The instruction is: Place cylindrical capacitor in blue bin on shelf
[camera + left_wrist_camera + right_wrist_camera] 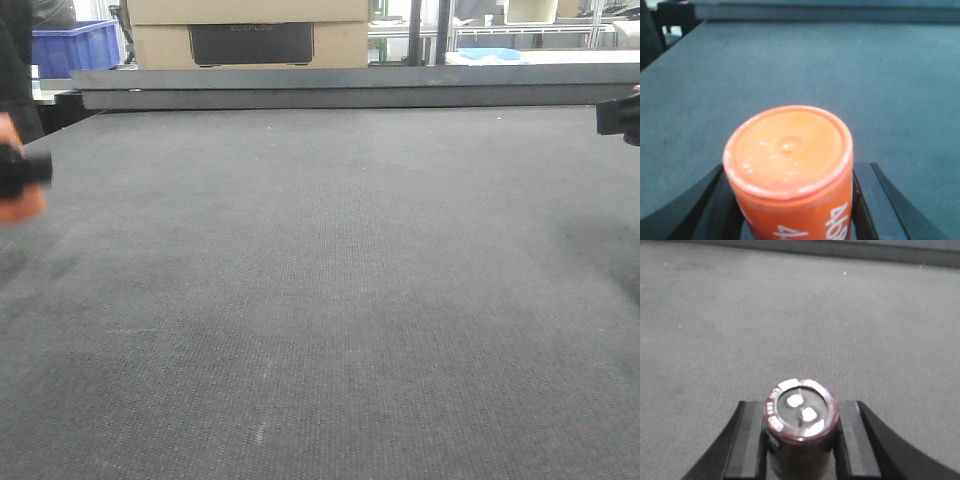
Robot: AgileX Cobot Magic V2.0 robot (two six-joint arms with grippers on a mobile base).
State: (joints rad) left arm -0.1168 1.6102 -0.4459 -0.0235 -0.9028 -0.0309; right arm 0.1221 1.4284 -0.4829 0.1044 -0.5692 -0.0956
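- Now, right gripper [801, 407] is clamped on the cylindrical capacitor [800, 425], its lower body cut off by the frame.
- Left gripper [795, 167] squeezes an orange cylinder [789, 150], its base out of frame.
- Beyond the grey mat [330, 300], a blue crate [75, 48] sits far back on the left.

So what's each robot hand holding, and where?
The right jaws squeeze the cylindrical capacitor by its sides; the left jaws squeeze an orange cylinder by its sides.

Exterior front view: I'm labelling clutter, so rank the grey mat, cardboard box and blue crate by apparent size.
1. grey mat, filling most of the frame
2. cardboard box, cropped at top
3. blue crate
Box and crate sit far back, so true sizes are unsure.
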